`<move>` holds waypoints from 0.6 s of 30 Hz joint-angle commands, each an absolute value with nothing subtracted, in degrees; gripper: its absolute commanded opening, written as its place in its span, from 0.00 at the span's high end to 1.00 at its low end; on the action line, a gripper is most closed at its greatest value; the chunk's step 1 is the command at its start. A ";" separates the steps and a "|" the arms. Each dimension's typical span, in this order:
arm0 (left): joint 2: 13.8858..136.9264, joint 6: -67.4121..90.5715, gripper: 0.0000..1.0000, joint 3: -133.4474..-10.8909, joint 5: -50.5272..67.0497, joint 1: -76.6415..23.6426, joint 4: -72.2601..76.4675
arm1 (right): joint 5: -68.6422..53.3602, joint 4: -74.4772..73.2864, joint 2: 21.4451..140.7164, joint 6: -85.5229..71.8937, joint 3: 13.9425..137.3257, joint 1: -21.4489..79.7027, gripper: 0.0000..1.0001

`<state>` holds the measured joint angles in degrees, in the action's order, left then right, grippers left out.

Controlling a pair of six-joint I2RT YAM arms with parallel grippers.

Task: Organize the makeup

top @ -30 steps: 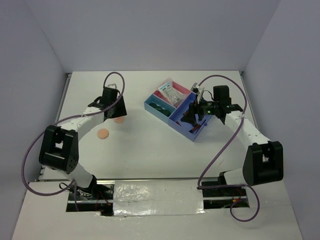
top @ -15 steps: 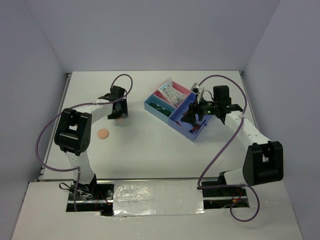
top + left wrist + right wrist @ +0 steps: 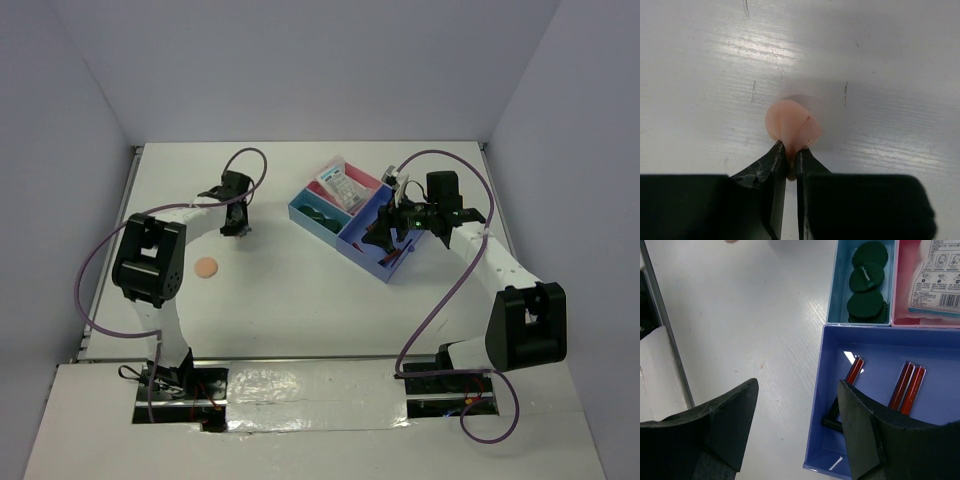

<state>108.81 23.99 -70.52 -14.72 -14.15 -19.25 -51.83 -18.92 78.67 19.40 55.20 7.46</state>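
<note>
**Makeup check: peach disc (image 3: 792,127) pinched into folds by your left gripper (image 3: 788,167)**

Your left wrist view shows a soft, matte peach disc squeezed into folds between two black tapered fingers (image 3: 767,165), which are drawn almost together on it. It casts a soft grey shadow on the white table (image 3: 700,75), whose surface is glossy, faintly ribbed and marked with short dark scratches. You cannot tell whether the disc touches the table.

From above, a second peach disc (image 3: 206,267) lies flat on the table, near the left arm and well apart from the tray (image 3: 392,268). That makes two peach discs in all.

The tray is a rectangular blue plastic box. Its light-blue compartment holds three dark green discs (image 3: 866,277) lined up in a row, touching. The pink compartment beside it holds a white packet (image 3: 940,275) of shiny film with blue print; how many lie stacked there you cannot tell. The large blue compartment holds three glossy red sticks (image 3: 902,385), one alone and two lying side by side.

Your right gripper (image 3: 796,390) hangs over the tray's near corner, its jaws spread wide and holding nothing.
</note>
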 commanded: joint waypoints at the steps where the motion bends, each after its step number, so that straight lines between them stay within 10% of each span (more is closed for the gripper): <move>1: 109.78 23.91 0.79 -69.44 -11.96 -14.06 -18.63 | -52.21 -18.98 77.96 20.48 56.95 7.29 0.28; 18: 95.62 30.67 0.90 -59.32 18.28 -20.11 7.64 | -52.29 -18.90 78.22 20.30 56.95 7.29 0.28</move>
